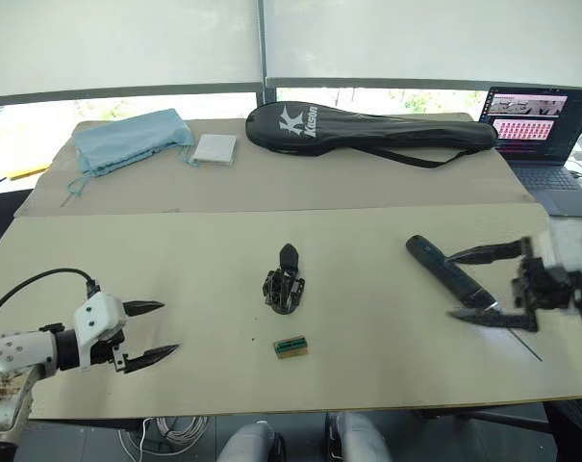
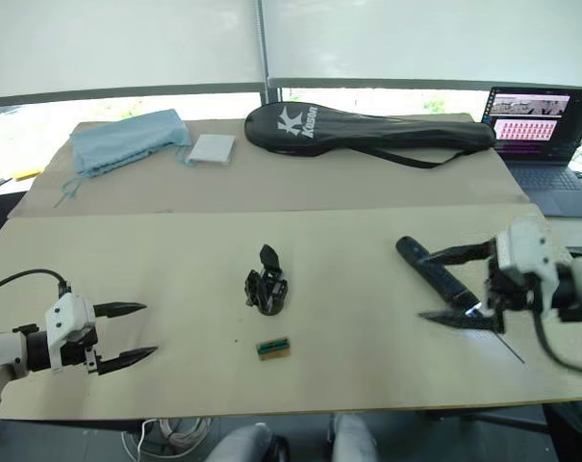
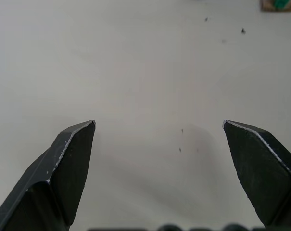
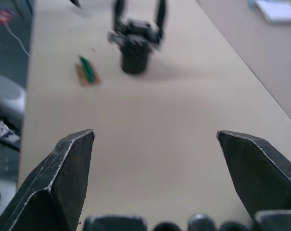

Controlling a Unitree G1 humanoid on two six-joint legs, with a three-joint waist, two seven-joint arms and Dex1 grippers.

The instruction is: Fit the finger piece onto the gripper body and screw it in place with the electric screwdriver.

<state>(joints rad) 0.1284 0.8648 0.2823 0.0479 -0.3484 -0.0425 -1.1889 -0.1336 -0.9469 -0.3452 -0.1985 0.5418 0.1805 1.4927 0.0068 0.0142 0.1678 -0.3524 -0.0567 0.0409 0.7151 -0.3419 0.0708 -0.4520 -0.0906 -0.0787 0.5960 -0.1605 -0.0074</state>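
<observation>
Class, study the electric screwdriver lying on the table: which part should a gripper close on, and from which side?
Probably the thick barrel of the electric screwdriver, from above, fingers across it: it lies flat, and its thin bit gives little hold.

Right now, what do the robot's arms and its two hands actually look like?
Each arm ends in a white, boxy gripper body carrying two long black fingers that taper to points, like claws. The left gripper sits on a silvery-white wrist with a black collar, and a black cable loops back from it. The right gripper has the same white housing and black fingers, whose edges look worn pale.
</observation>
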